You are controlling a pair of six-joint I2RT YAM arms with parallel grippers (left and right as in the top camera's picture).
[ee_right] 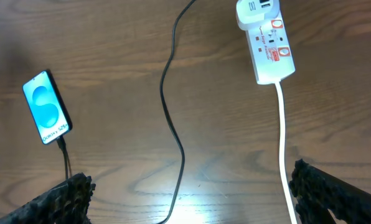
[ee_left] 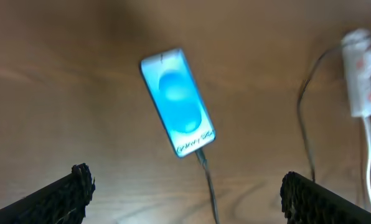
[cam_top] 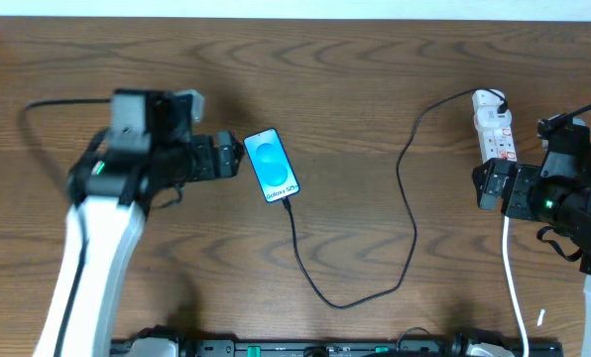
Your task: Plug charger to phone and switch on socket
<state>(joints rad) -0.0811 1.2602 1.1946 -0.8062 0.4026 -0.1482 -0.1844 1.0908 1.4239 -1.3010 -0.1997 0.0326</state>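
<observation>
- The phone (cam_top: 272,165) is lying flat on the bench (cam_top: 375,79), left of centre, with its blue screen facing up; it is sitting at a slight slant, its dark text at the near end
- The charger (cam_top: 412,198) is running from the phone's near end toward the near edge, curving right, then climbing away to the far end of the socket (cam_top: 494,127); its small black plug (ee_left: 201,154) is touching the phone's near edge, though the left wrist view is too blurred to tell how deeply it is seated
- The socket is lying at the far right of the bench, lengthwise from far to near; its red marks (ee_right: 276,53) are showing on top, and I cannot tell which way any switch is set
- A white cord (cam_top: 514,278) is leaving the socket's near end and heading to the near edge
- The left gripper (cam_top: 234,159) is hovering just left of the phone, jaws spread wide and gripping nothing; its fingers (ee_left: 76,186) are framing the phone in the wrist view without touching it
- The right gripper (cam_top: 482,186) is hanging just beside the socket's near end, also spread wide and empty; its fingers (ee_right: 67,193) are standing well apart, the cable and cord between them
</observation>
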